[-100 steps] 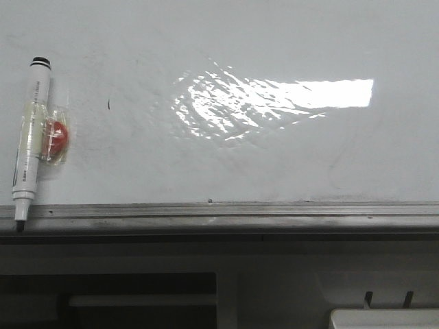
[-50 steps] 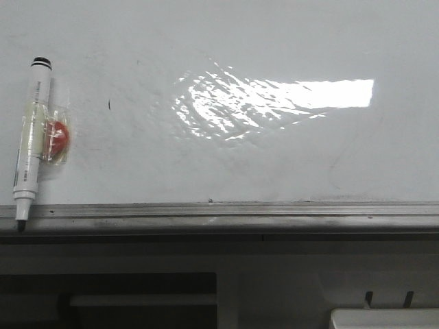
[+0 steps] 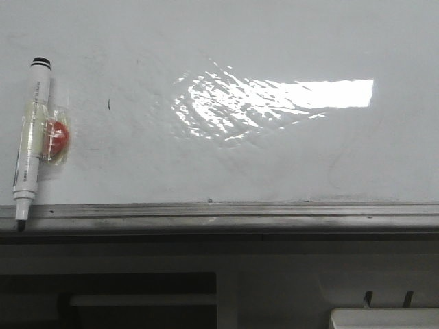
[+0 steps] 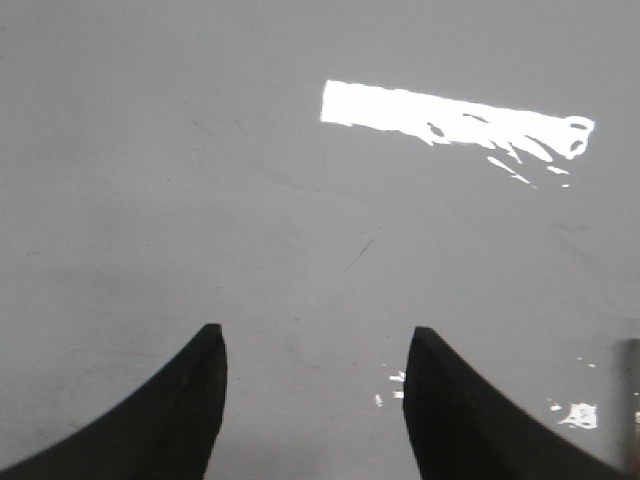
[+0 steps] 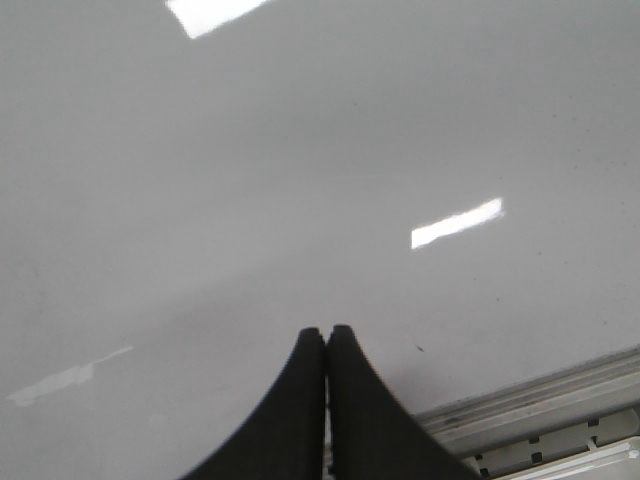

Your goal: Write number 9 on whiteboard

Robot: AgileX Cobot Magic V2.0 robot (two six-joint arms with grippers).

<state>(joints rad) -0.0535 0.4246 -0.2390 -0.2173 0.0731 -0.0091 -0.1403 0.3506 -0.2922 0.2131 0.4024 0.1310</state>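
Observation:
The whiteboard [image 3: 226,164] is a large glossy white board with a bright glare patch and a grey metal edge rail [image 3: 226,212]. No number 9 shows on it; only a tiny black tick mark [image 3: 109,104] is there. A white marker [image 3: 31,137] with a black cap lies at the board's left, its tip on the rail, beside a red piece in clear wrap [image 3: 56,137]. My left gripper [image 4: 315,345] is open and empty above bare board. My right gripper [image 5: 327,335] is shut and empty over the board near its rail [image 5: 540,400]. Neither gripper shows in the front view.
Below the rail in the front view is a dark shelf area with a white tray corner [image 3: 384,319] at the lower right. A white tray edge also shows past the rail in the right wrist view [image 5: 570,465].

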